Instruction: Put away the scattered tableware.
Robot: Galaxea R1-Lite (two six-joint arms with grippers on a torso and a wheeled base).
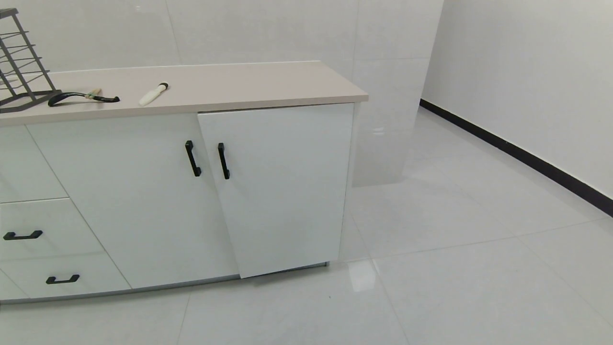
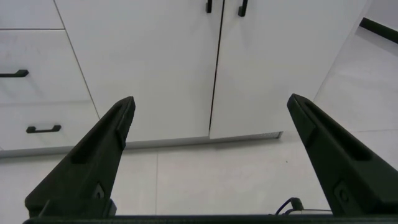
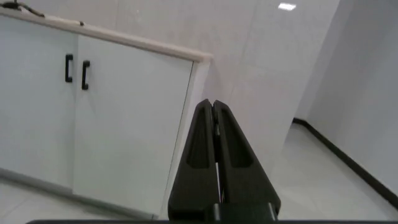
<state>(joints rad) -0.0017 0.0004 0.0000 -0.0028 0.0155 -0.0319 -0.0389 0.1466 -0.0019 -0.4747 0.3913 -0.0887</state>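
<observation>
A black-handled utensil (image 1: 81, 97) and a white utensil (image 1: 153, 94) lie apart on the counter (image 1: 230, 81), toward its left end. Facing the counter's front, the left gripper (image 2: 210, 101) gapes wide and empty. The right gripper (image 3: 213, 106) has its fingers pressed together on nothing.

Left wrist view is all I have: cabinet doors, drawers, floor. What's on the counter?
Observer: Two things lie on the countertop: a black utensil with a curved end and, beside it but apart, a white utensil with a black tip.
Operator: Anywhere up there to put them?
Observer: A dark wire rack stands at the countertop's left end, close by the black utensil's curved end.
Operator: Right gripper?
Observer: The right gripper is shut, with nothing between its fingers.
</observation>
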